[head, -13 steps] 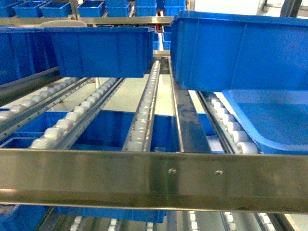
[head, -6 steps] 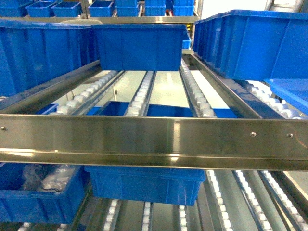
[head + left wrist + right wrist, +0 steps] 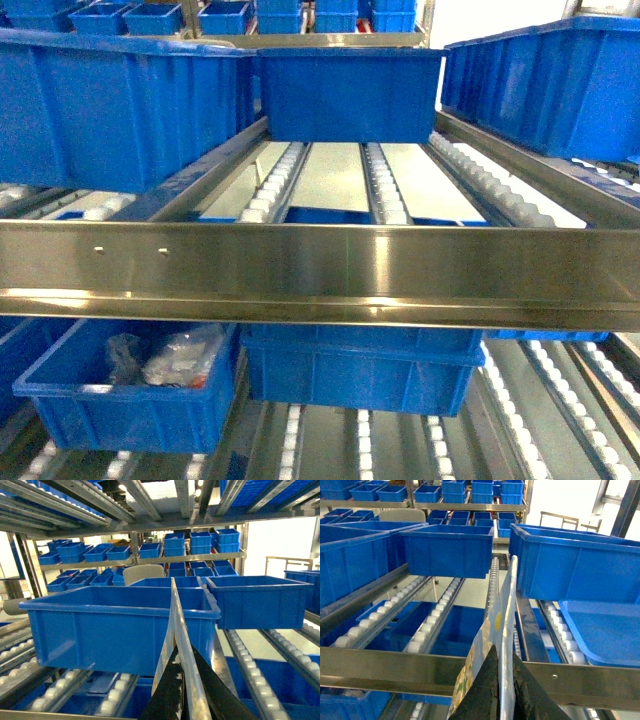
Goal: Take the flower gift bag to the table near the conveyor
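Both hands clamp flower gift bag (image 3: 492,645) edge; conveyor (image 3: 380,185) steel rail close ahead.

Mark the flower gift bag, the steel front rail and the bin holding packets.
flower gift bag (image 3: 495,625): right wrist view, printed side panel.
steel front rail (image 3: 320,265): head view, middle of its face.
bin holding packets (image 3: 120,400): head view, front wall.

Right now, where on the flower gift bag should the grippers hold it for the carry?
By its flattened edge, fingers closing across the two broad faces. Both wrist views show the flower gift bag edge-on, a narrow upright strip in the fingers of the left gripper and right gripper, each shut on it; that flatness suits an edge-on pinch.
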Controlling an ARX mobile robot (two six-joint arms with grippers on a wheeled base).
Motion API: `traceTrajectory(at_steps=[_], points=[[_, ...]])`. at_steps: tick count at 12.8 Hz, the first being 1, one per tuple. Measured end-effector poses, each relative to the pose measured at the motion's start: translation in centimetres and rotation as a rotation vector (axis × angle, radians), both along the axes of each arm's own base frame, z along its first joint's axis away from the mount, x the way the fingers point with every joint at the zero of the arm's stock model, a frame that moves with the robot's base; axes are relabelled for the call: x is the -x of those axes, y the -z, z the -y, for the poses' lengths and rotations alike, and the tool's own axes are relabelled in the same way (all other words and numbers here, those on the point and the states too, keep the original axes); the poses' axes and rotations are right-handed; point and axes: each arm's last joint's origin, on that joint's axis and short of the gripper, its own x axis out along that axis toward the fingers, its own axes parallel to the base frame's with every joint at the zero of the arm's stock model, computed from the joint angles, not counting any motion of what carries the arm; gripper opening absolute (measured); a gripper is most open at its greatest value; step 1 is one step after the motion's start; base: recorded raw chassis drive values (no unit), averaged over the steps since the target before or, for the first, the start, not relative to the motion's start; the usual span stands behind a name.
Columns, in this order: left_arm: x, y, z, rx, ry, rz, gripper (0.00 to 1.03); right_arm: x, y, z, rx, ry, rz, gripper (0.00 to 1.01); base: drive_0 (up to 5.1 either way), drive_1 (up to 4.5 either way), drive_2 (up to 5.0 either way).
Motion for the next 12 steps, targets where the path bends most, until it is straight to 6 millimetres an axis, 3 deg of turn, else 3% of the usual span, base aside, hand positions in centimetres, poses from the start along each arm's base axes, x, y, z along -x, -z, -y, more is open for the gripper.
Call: traceTrajectory(at_steps=[12], points=[[-0.01, 0.01, 0.00, 0.000, 0.000, -0.001, 0.02, 0.00, 0.01, 0.00, 0.000, 0.000, -0.002, 0.03, -4.9, 2.60, 2.6]])
